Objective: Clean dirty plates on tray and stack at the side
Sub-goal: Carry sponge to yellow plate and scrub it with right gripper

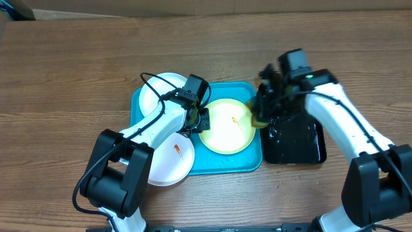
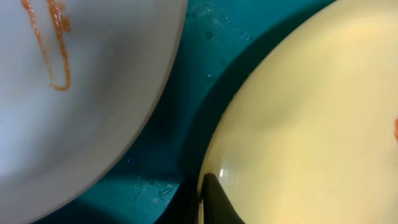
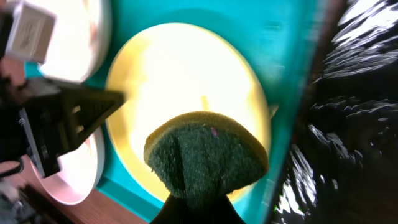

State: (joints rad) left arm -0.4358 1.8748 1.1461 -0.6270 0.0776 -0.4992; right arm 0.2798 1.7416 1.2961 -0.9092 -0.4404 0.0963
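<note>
Turquoise and rectangular, the plastic tray [image 1: 244, 162] carries the round pale yellow-green plate [image 1: 222, 132]. The right gripper [image 3: 199, 208] is clenched on a yellow sponge with a green scouring face [image 3: 205, 155], poised at the plate's right rim. The left gripper [image 1: 205, 120] sits at the opposite rim, one finger [image 2: 214, 199] over the edge, but I cannot tell if it pinches. Scrubbing looks about to start, and next the sponge must press onto the orange-red smear [image 1: 235, 120].

Hidden and cropped parts
The yellow-backed green sponge [image 3: 205, 158] hides the jaws of the right gripper [image 3: 196, 208]; frame edges crop the round white plate [image 2: 74, 93].
</note>
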